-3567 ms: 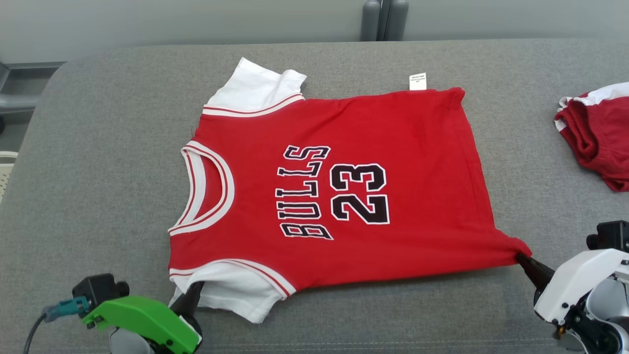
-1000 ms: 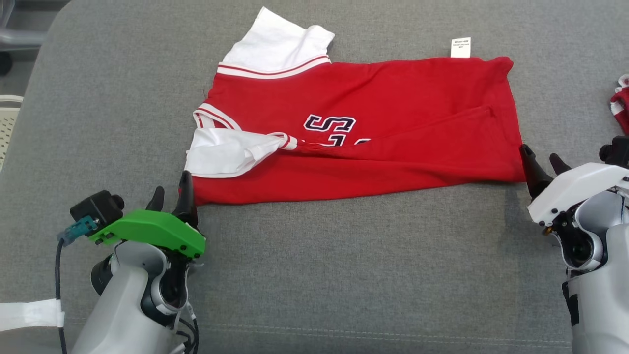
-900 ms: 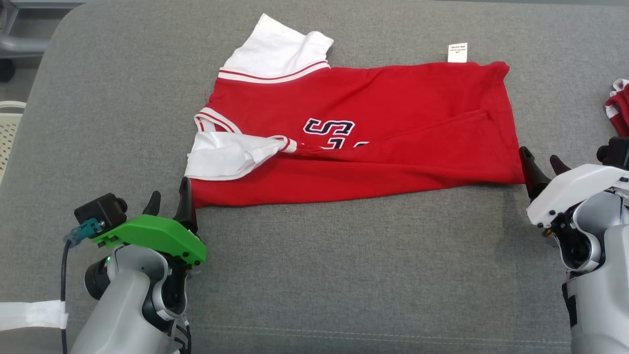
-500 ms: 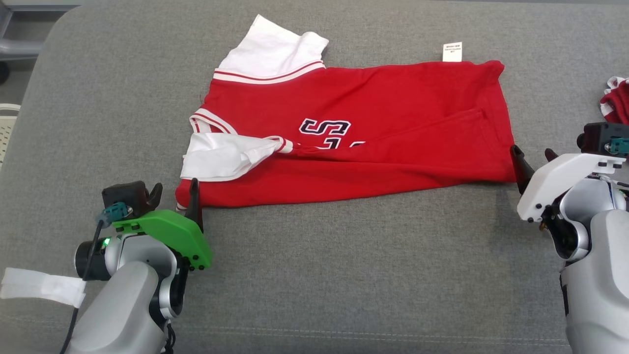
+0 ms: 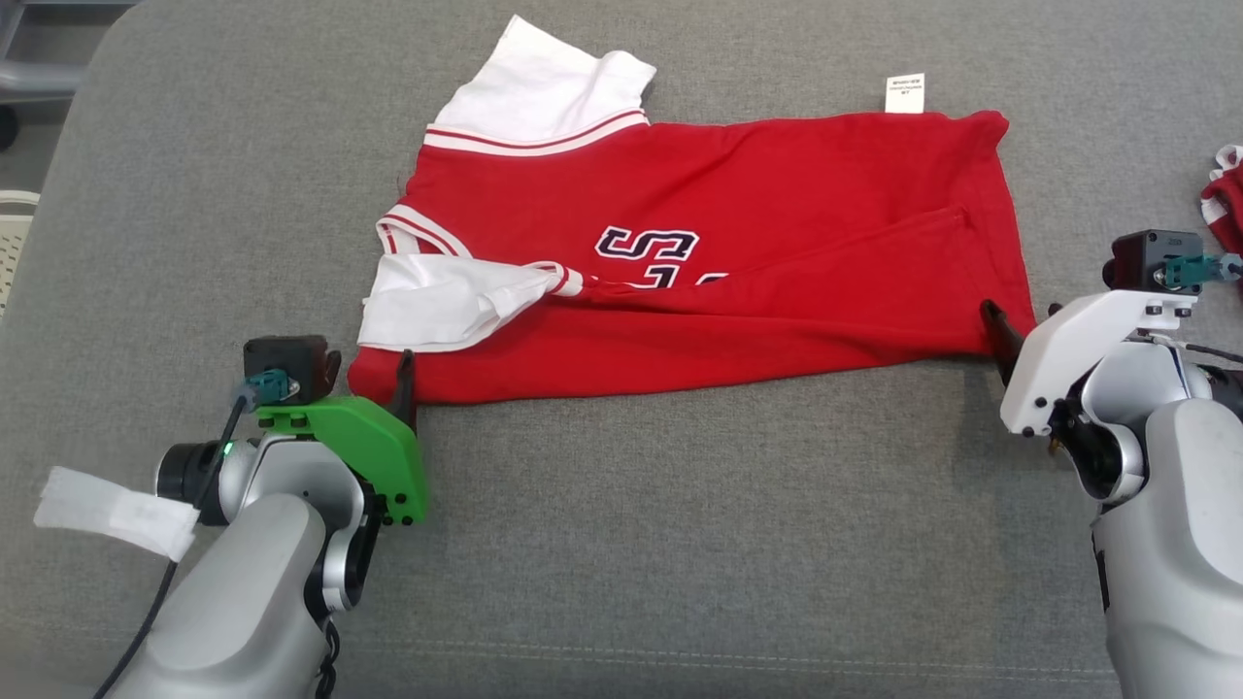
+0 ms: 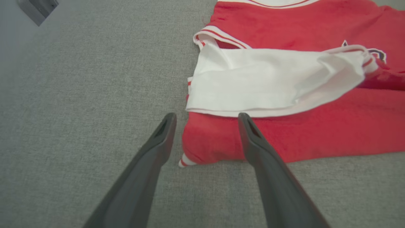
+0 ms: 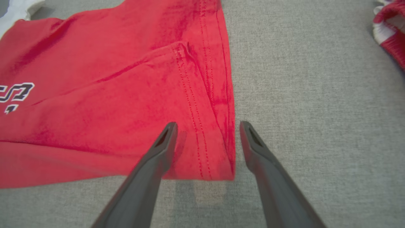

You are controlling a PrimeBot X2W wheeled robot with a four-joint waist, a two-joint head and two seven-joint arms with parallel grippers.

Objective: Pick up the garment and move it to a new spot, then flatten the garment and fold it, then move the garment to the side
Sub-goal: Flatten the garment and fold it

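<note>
- Our jersey (image 5: pixel 699 262) now lies with its near side folded over, mid-desk (image 5: pixel 680 544).
- Left end effector (image 6: pixel 205 117) and right end effector (image 7: pixel 205 125), both open, have shifted to straddle its near corners.
- Another fold seems next.

Head view looks steeply down; 2 close wrist views share the garment's (image 5: pixel 777 194) ends.

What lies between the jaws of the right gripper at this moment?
The near hemmed corner of the red jersey lies between the open jaws of the right gripper, not yet gripped. The right wrist view shows this.
</note>
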